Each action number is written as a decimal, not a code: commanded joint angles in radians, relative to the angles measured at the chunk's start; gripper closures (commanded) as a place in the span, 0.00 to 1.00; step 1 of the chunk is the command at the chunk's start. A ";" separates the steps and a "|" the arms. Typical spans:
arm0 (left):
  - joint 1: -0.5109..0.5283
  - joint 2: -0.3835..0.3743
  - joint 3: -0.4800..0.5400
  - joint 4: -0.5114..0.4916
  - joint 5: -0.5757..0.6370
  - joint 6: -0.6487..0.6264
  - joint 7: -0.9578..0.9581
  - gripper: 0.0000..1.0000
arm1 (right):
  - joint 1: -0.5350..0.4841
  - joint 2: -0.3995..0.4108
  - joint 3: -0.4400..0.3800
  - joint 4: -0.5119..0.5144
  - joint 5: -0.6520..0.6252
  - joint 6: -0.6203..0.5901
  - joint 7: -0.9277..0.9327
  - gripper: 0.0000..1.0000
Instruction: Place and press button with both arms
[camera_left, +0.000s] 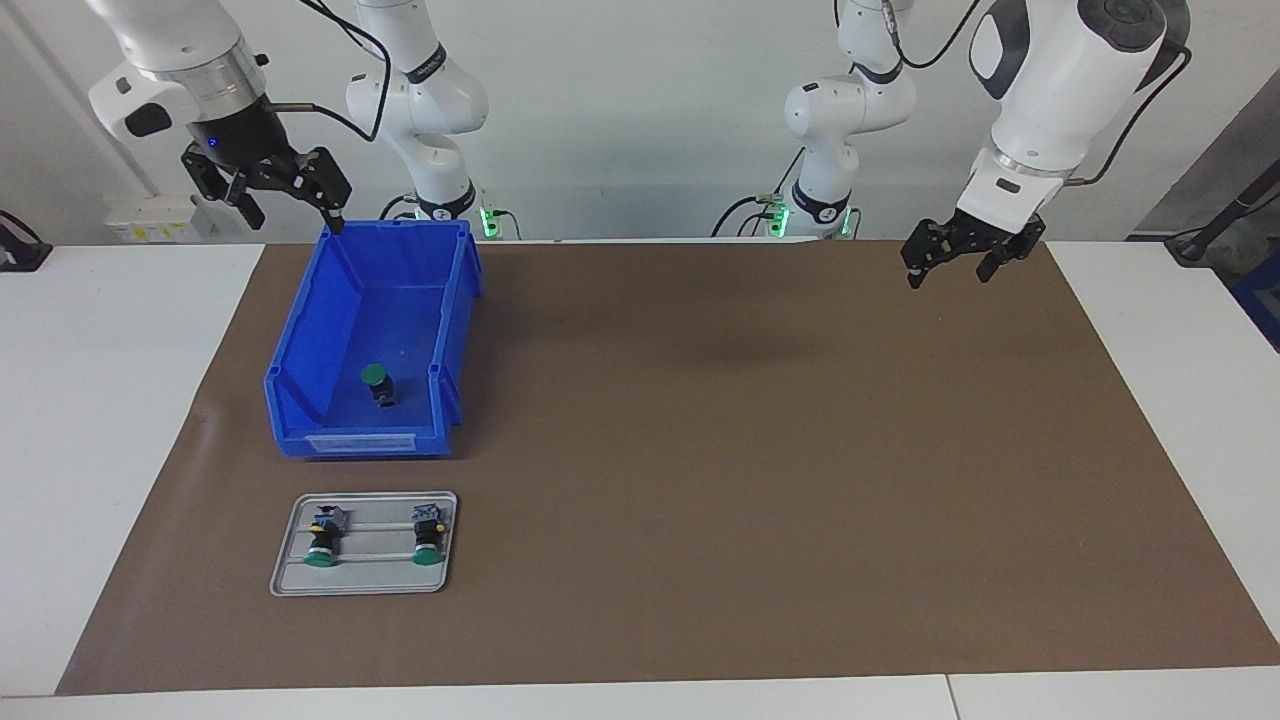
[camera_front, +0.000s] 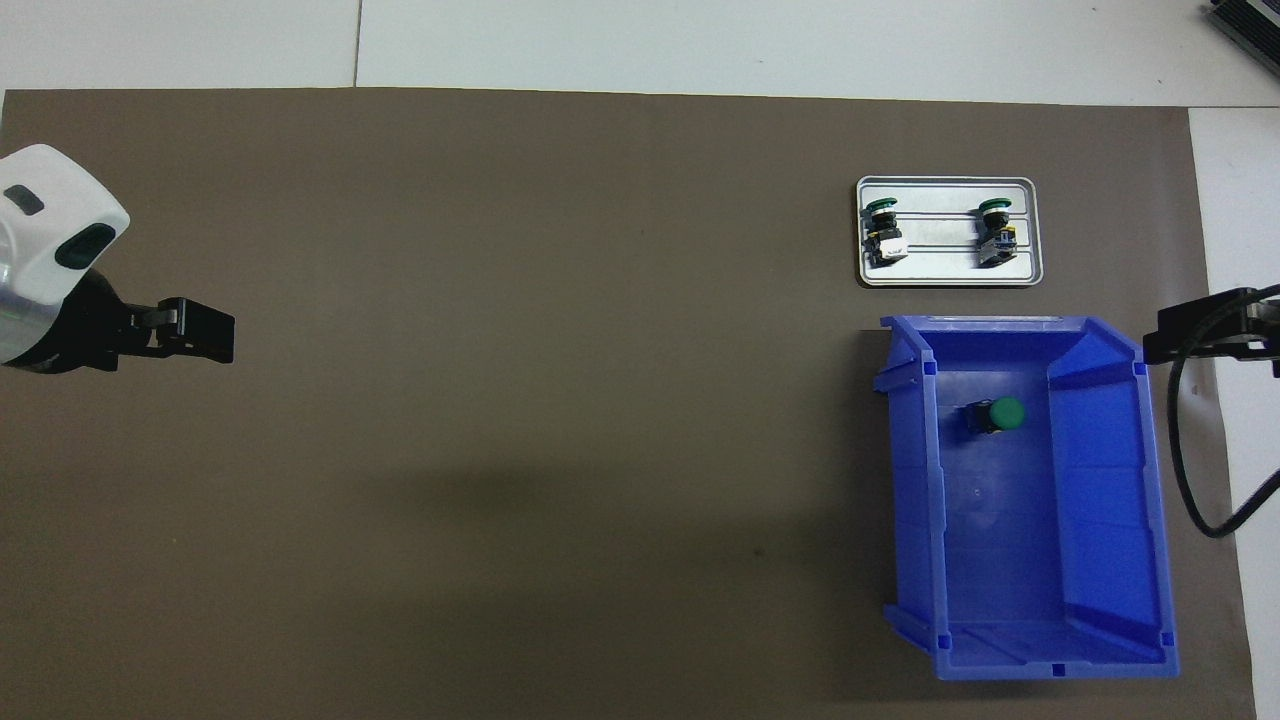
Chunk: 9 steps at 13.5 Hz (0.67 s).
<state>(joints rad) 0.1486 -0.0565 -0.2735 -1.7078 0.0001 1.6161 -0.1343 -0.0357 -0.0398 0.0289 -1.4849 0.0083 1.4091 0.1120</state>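
Note:
One green-capped button (camera_left: 378, 383) (camera_front: 997, 415) lies in the blue bin (camera_left: 330, 300) (camera_front: 1100, 520). Two more buttons (camera_left: 322, 540) (camera_left: 428, 537) lie on their sides on the grey tray (camera_left: 365, 580) (camera_front: 948, 272), which sits farther from the robots than the bin. My right gripper (camera_left: 292, 215) (camera_front: 1200, 335) hangs open and empty in the air by the bin's outer wall, well above its rim. My left gripper (camera_left: 950, 275) (camera_front: 195, 332) hangs open and empty over the brown mat at the left arm's end of the table. The left arm is still; the right arm moves slowly.
A brown mat (camera_left: 750, 450) (camera_front: 500, 400) covers most of the white table. The bin and the tray stand toward the right arm's end. A black cable (camera_front: 1185, 450) hangs beside the bin near the right gripper.

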 joint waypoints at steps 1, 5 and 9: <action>0.014 -0.031 -0.003 -0.032 -0.015 0.011 0.016 0.00 | -0.006 -0.021 0.015 -0.044 -0.019 0.005 -0.025 0.00; 0.014 -0.031 -0.003 -0.032 -0.015 0.011 0.016 0.00 | -0.004 -0.026 0.017 -0.107 -0.034 0.099 -0.025 0.00; 0.014 -0.031 -0.003 -0.032 -0.015 0.011 0.016 0.00 | 0.028 -0.034 0.023 -0.138 -0.051 0.117 -0.020 0.00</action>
<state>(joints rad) 0.1486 -0.0565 -0.2735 -1.7078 0.0001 1.6161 -0.1343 -0.0119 -0.0404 0.0426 -1.5808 -0.0224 1.5064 0.1084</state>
